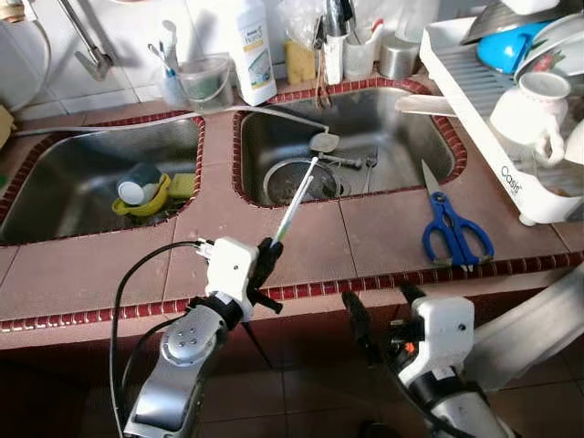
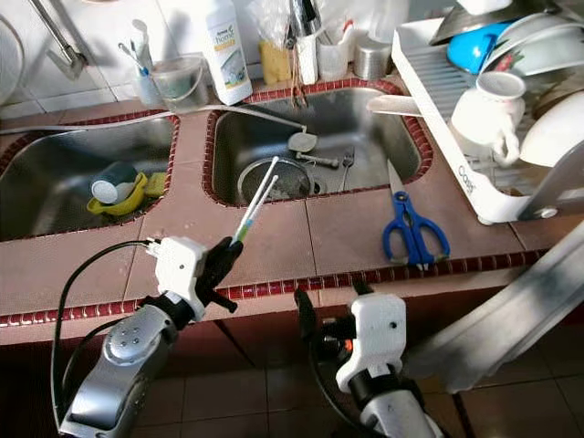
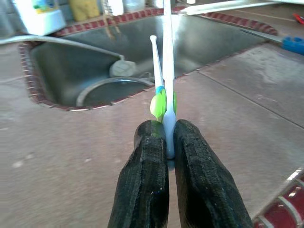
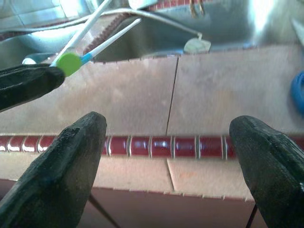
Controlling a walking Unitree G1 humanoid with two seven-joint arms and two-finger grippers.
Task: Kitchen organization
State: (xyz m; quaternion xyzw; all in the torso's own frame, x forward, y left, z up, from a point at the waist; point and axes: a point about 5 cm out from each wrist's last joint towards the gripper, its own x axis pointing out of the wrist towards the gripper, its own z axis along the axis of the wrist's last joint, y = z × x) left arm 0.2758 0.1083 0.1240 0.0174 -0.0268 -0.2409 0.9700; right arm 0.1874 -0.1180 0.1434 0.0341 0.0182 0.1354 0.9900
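Left gripper [image 1: 265, 267] over the front edge of the brown-tiled counter [image 1: 82, 269], fingers [image 3: 142, 185] pressed together on the lower end of two thin white utensils [image 1: 294, 203] with green and blue grips, both slanting up and away toward the right sink basin [image 1: 401, 137]. In the left wrist view, the white stems [image 3: 166, 61] rising from between the black pads, one stem shorter than the other. Right gripper [image 1: 383, 315] lower, in front of the counter's red-tile edging [image 4: 190, 146], fingers [image 4: 61, 175] spread wide apart and holding nothing. Blue-handled scissors [image 1: 453, 233] flat on the counter right of the basin, near a white dish rack [image 1: 474, 100] with a white teapot [image 1: 534, 114] and a blue bowl [image 1: 506, 46]. In the right basin, a round strainer [image 1: 287, 182] and a fork [image 1: 370, 164]. In the left basin [image 1: 55, 182], a yellow item [image 1: 146, 201] with a cup [image 1: 137, 182] resting on it. Behind the sinks, a white bottle [image 1: 251, 46] and a clear tumbler [image 1: 205, 82]
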